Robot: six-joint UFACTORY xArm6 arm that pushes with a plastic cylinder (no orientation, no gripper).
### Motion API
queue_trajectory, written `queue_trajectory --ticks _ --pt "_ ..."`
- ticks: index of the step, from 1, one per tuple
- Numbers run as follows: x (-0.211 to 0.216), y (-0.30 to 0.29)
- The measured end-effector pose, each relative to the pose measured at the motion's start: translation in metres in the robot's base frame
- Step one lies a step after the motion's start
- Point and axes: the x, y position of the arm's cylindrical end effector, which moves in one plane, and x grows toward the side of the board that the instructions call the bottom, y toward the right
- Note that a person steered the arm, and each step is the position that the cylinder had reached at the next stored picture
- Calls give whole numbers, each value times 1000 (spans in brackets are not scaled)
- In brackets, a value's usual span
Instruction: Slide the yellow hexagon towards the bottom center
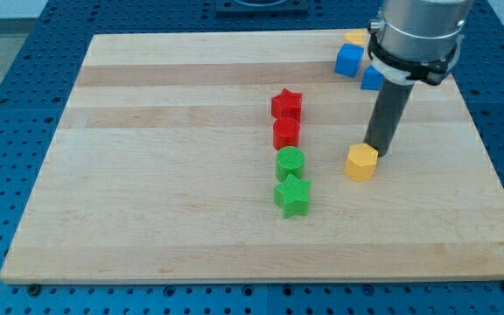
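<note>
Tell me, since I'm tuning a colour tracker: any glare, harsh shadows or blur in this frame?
Camera view: even, soft light; no glare on the wooden board; only faint shadows under the blocks; yellow hexagon and my tip just behind it look sharp; the arm's metallic collar is cropped at the view's top.

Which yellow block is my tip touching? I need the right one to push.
The yellow hexagon at mid-board; my tip sits against its upper right edge. The other yellow block lies at the view's top, behind the blue blocks.

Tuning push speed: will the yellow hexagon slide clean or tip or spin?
The yellow hexagon looks squat and flat-bottomed, so it probably slides, not tips. My tip sits at its upper-right edge, so off-centre contact may rotate it. The wooden board looks smooth; expect low friction.
</note>
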Motion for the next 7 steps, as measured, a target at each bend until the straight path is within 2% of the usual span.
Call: queue_trajectory --ticks 4,7 --pt "3 -41" --pt "60 -44"
